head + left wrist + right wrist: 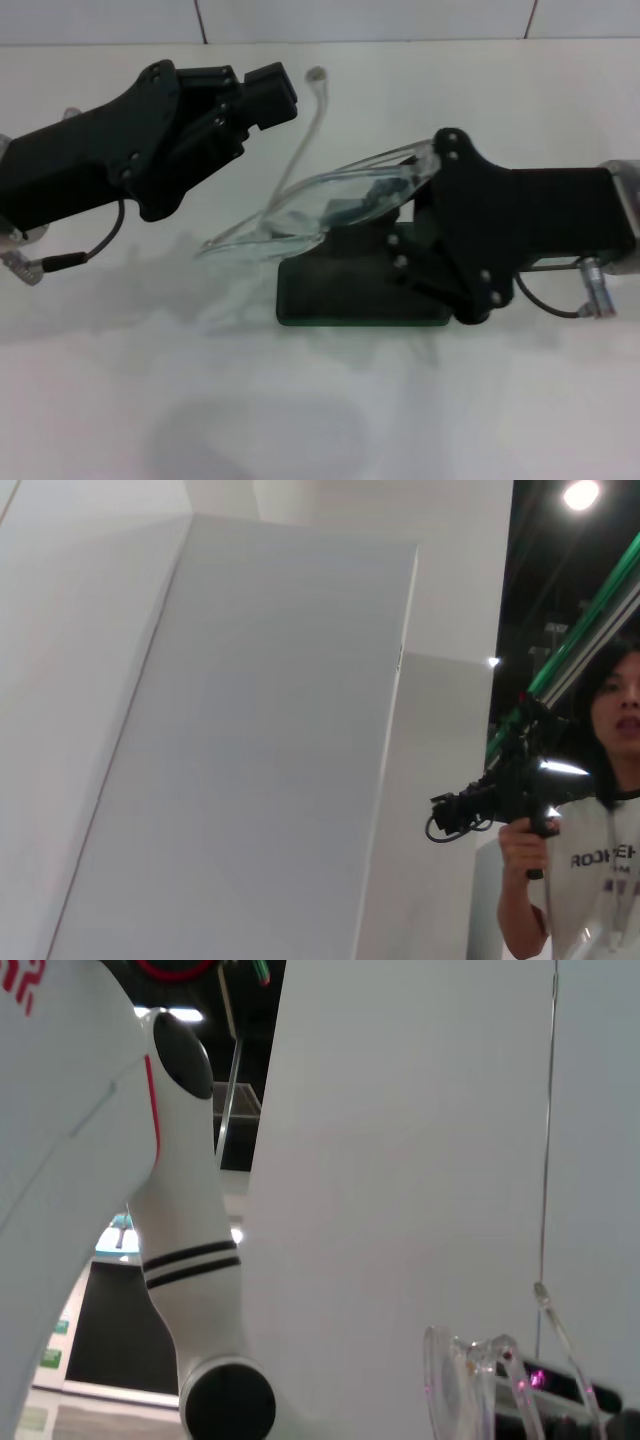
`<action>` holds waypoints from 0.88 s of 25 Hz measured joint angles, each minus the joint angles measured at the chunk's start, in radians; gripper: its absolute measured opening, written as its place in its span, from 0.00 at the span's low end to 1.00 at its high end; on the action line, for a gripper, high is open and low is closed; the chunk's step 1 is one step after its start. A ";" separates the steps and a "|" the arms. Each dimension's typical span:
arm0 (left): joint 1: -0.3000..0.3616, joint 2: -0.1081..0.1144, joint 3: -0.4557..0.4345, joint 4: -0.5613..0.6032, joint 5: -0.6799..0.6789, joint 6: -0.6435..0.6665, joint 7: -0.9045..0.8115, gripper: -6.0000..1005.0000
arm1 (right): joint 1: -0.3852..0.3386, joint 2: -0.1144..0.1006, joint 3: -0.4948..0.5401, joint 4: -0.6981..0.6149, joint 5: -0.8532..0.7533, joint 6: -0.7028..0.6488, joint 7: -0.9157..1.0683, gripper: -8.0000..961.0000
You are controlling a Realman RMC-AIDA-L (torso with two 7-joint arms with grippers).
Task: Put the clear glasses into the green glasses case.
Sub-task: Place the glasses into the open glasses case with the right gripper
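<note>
Right gripper (400, 215), a blocky matte-black assembly of angular plates and bolt heads, reaches in from the right side and is clamped on the clear glasses (310, 205), holding them by the end of the frame nearest its fingers. These fully transparent plastic eyeglasses are glossy and almost vanish against the pale surface (their outline shows mostly as bright edges and faint shadows). The squarish lenses slant down and to the left from the grip, and one long, thin temple arm (305, 130) stands out and away toward the back wall, ending in a small rounded tip. In the right wrist view a curved piece of the same clear plastic (470, 1380) shows close up, with the thin temple rising beside it.

Directly under the glasses and the gripper lies the green glasses case (340, 295), a dark green, flat rectangular hard case with rounded corners, resting on the smooth white table (320, 420). Its right part is covered by the gripper, and I cannot tell whether the glasses touch it.

Left gripper (262, 95), of the same black angular build, hangs over the table to the left, well apart from the case, its fingers closed together on nothing. A thin black cable (100, 245) loops below its arm.
</note>
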 joint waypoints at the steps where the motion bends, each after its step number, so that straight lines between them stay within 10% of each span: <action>1: -0.001 0.000 0.000 0.000 -0.003 -0.003 0.002 0.10 | 0.004 0.000 -0.009 0.001 0.000 0.011 0.000 0.06; 22: -0.040 -0.003 0.042 -0.039 -0.021 -0.004 0.009 0.10 | 0.031 0.000 -0.022 0.037 0.010 0.059 0.002 0.06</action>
